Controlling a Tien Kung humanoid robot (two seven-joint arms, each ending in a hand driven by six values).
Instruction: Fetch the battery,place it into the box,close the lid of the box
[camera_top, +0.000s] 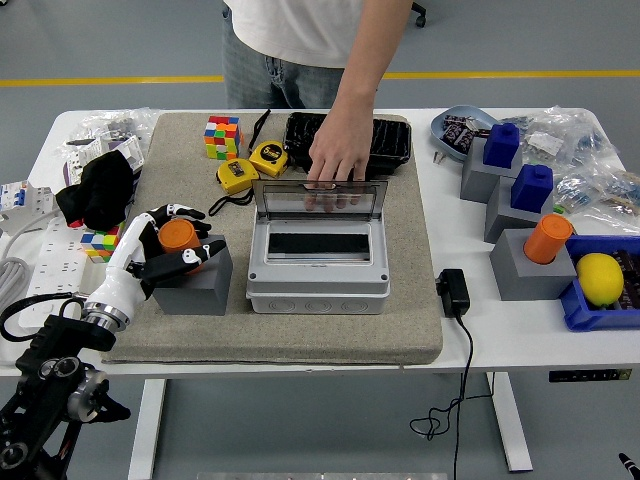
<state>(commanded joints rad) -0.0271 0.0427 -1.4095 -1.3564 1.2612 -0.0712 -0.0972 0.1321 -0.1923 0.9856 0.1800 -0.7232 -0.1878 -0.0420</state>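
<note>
On the mat's left, head view: left hand (160, 245) curls its fingers around the orange battery (180, 235) standing in a grey block (195, 280) | grey box (318, 262) beside it, interior dark, clear lid (320, 198) upright, held by a person's hand (338, 155) | tape measures (252, 165), Rubik's cube (222, 136) behind.
</note>
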